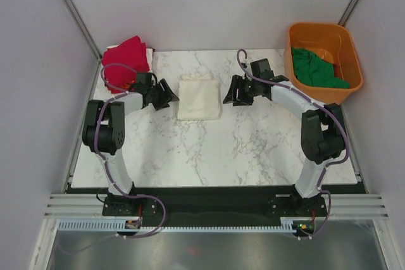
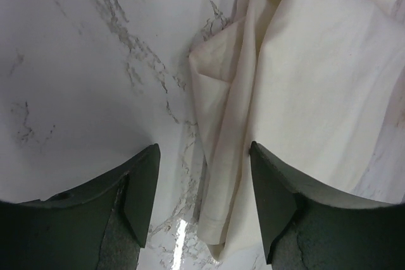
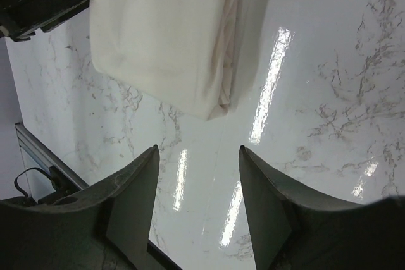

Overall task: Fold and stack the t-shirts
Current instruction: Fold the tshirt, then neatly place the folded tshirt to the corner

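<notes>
While the left gripper (image 1: pixel 169 95) and right gripper (image 1: pixel 228 92) gape empty, the cream-white shirt (image 1: pixel 199 97) lies folded mid-frame; the green shirt (image 1: pixel 314 69) awaits, upper right.

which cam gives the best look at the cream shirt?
Top external: the whole folded cream shirt shows, every edge in frame. Left wrist catches only a rumpled side of it, cropped by the frame; right wrist sees one folded end and corner, the rest cut off.
</notes>
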Controlling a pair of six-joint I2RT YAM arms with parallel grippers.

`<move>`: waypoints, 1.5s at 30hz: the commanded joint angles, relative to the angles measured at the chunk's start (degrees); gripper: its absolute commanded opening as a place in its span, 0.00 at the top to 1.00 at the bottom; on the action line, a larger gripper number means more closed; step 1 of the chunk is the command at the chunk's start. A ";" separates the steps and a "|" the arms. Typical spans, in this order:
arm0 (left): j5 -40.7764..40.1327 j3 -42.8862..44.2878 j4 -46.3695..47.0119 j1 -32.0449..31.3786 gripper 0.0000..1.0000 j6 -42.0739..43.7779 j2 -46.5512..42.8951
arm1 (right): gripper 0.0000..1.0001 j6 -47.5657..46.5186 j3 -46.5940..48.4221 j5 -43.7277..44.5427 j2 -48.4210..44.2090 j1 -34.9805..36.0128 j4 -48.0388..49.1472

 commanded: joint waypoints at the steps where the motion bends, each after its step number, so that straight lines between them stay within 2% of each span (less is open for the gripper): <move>1: -1.03 1.88 0.06 -0.40 0.33 1.72 1.59 | 0.38 -1.48 0.01 0.72 -4.04 0.04 -0.79; 7: -1.03 3.10 0.06 -0.57 0.33 1.72 2.20 | 0.38 -1.30 0.53 0.29 -4.22 0.13 -0.80; 12: -1.03 7.40 0.06 -2.68 0.33 1.72 6.76 | 0.38 -1.47 0.80 -0.07 -4.66 0.04 -0.80; 18: -1.03 8.20 0.06 -5.32 0.33 1.72 10.46 | 0.38 -1.83 -0.08 -0.24 -5.62 0.13 -0.80; 30: -1.03 9.78 0.06 -6.46 0.33 1.72 11.08 | 0.38 -2.27 -0.35 -0.42 -6.41 -0.13 -0.71; 37: -1.03 13.21 0.06 -6.02 0.33 1.72 7.31 | 0.38 -2.27 -0.34 -1.38 -6.85 -0.14 -0.27; 38: 11.06 13.74 -11.25 -5.94 0.97 4.24 6.86 | 0.38 -2.27 -0.34 -1.38 -6.94 -0.22 -0.27; 45: 12.68 13.39 -11.45 -5.85 0.98 4.44 3.17 | 0.38 -2.44 -1.57 -1.56 -8.35 -0.49 0.17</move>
